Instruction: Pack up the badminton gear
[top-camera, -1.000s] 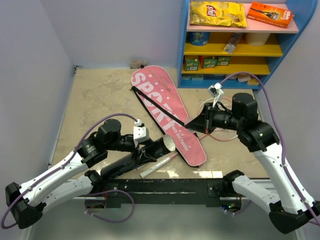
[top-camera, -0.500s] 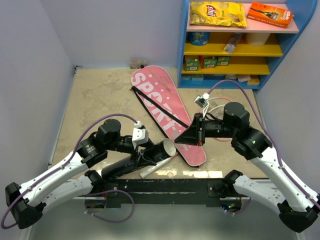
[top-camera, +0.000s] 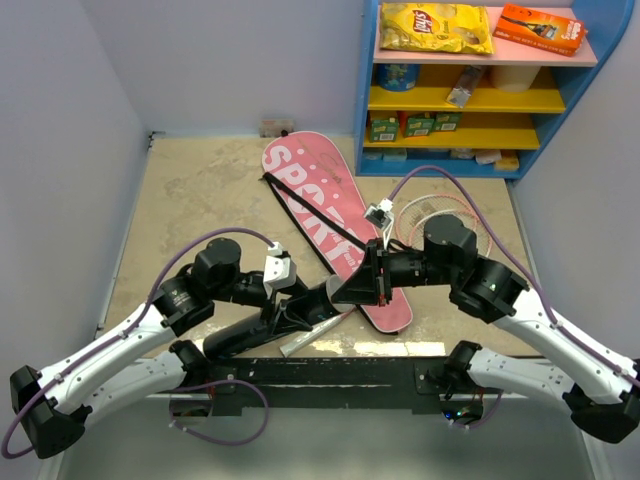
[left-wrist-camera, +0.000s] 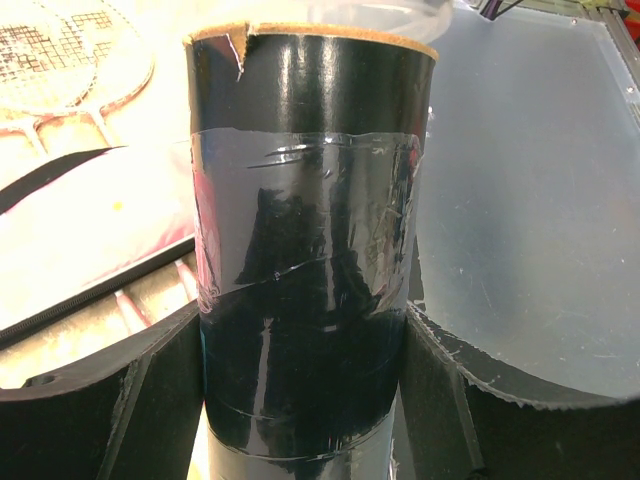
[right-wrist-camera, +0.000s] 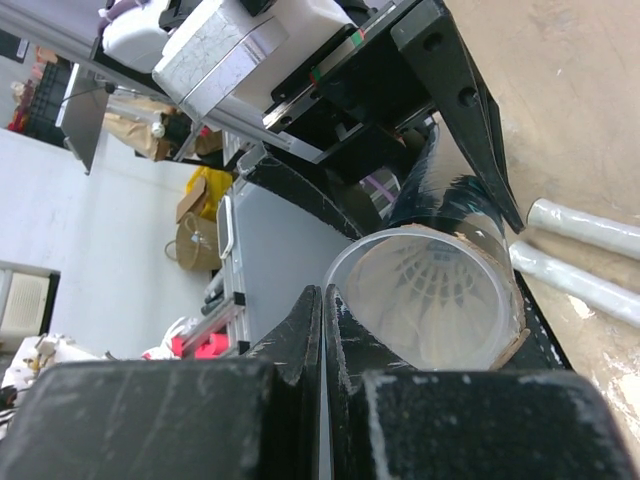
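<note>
My left gripper (top-camera: 290, 312) is shut on the long black tube (top-camera: 262, 326), holding it tilted with its open mouth up and to the right; in the left wrist view (left-wrist-camera: 305, 330) the tube (left-wrist-camera: 310, 200) fills the space between the fingers. White shuttlecocks (right-wrist-camera: 440, 290) sit inside the mouth. My right gripper (top-camera: 347, 288) is shut (right-wrist-camera: 322, 295), its empty fingertips against a clear cap (right-wrist-camera: 420, 245) at the tube mouth. The pink SPORT bag (top-camera: 320, 210) lies behind it. The pink rackets' heads (top-camera: 440, 215) lie to the right and their pale handles (top-camera: 315, 332) under the tube.
A blue and yellow shelf (top-camera: 470, 100) stands at the back right, with a yellow snack packet (top-camera: 435, 27) and an orange box (top-camera: 540, 28) on top. Walls close the left and back. The arms' base rail (top-camera: 330, 375) runs along the near edge.
My right gripper has moved left and nearer, from over the racket heads to the tube's mouth. My left gripper has kept hold of the tube, tilting it slightly.
</note>
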